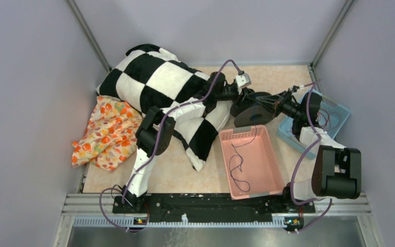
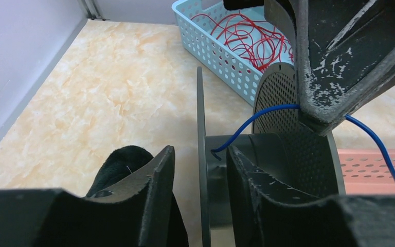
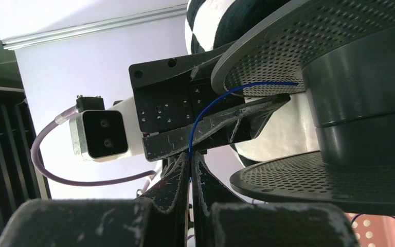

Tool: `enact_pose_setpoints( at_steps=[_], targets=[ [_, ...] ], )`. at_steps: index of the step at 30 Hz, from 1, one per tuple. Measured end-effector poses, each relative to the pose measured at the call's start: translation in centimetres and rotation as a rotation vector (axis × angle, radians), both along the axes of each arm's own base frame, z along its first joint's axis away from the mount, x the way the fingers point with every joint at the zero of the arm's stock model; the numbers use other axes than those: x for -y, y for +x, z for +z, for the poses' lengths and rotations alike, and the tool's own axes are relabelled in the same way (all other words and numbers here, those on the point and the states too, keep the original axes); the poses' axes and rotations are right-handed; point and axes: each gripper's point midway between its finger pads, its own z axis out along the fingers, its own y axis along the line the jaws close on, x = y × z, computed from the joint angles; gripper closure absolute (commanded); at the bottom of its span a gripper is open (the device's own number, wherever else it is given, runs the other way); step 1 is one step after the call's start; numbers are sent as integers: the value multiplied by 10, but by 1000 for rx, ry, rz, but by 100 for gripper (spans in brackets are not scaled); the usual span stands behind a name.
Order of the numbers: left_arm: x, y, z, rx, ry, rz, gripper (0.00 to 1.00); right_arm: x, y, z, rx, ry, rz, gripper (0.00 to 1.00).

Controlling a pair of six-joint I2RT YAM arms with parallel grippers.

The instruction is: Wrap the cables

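- Room: plain lilac-grey walls (image 1: pixel 31 77) close in three sides, with metal posts in the back corners.
- Table (image 1: pixel 175 177): beige marble-look top, metal rail along the near edge.
- Black-and-white checked pillow (image 1: pixel 154 82) at back left; floral orange cloth (image 1: pixel 108 134) just beside it, at the left wall.
- Left arm (image 1: pixel 154 134): rises from its base, elbow over the pillow's edge, forearm reaching right to the spool.
- Right arm (image 1: pixel 334 172): folded at the right edge, forearm passing over the blue basket and pointing left to the spool.
- Pink basket (image 1: pixel 262 170): centre near side, a loose dark wire lying in it.
- Blue basket (image 2: pixel 221 56): right back, holds tangled red wires (image 2: pixel 247 36).
- Spool (image 1: pixel 252 110): black, perforated flanges, standing on edge between the two grippers, behind the pink basket.
- Left gripper (image 2: pixel 200 150): fingers apart, one thin spool flange in the gap; contact can't be told.
- Right gripper (image 3: pixel 191 157): fingers together, pinching the cable.
- Cable (image 2: pixel 277 107): thin blue wire, free end at the spool's core, arching up to the right gripper's tips, then trailing down toward the pink basket.
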Motion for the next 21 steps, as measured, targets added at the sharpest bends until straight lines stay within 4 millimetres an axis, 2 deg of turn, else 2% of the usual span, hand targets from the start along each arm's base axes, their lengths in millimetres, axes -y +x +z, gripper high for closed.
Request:
enact_pose_setpoints(
  at_steps=[5,11,21],
  targets=[
    [-1,0,-3,6,11,-1,47,0,1,-2,-6,3,-3,100],
    [-2,-1,1,12,8,-2,38,1,5,4,8,31,-7,100],
    [-1,-2,8,-2,-13,1,37,-5,6,4,5,47,8,100]
  ],
)
